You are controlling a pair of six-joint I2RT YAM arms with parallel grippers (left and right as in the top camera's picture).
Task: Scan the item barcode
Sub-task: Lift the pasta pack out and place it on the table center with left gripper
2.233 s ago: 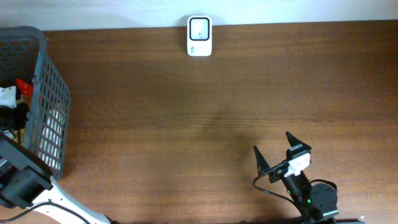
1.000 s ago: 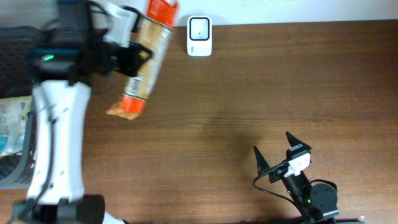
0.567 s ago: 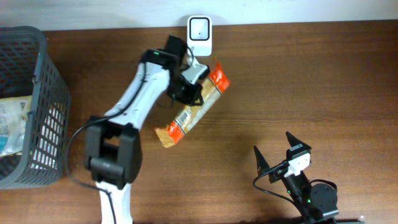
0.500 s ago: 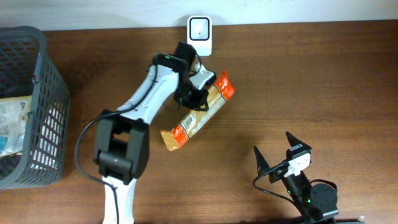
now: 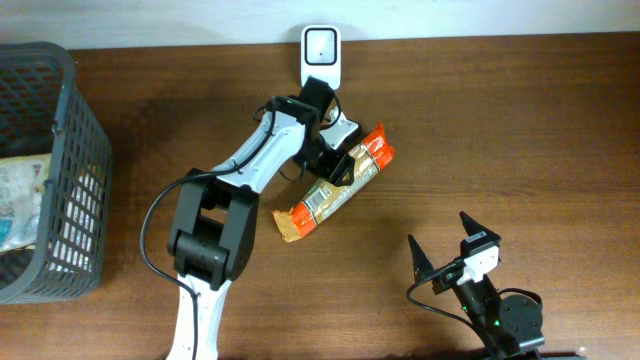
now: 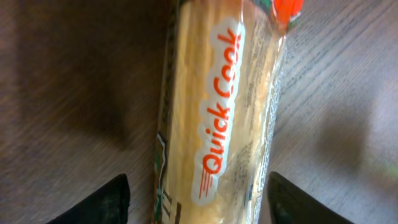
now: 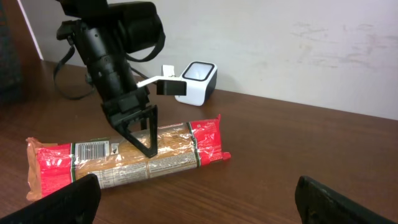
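Pasta packet (image 5: 322, 200) set down; left gripper (image 5: 338, 162) opened.

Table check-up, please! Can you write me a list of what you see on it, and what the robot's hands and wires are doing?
Surface: brown wooden table, no spills seen.
Job's things: pasta packet lying flat, barcode showing on its side; white scanner at the far edge.
Clutter: grey basket at the left, with packets inside.
End effectors: left end effector open, straddling the pasta packet; right end effector open, holding nothing.
Cables: a black cable loops beside the left arm; a second cable by the right arm.
Surroundings: white wall behind the table.
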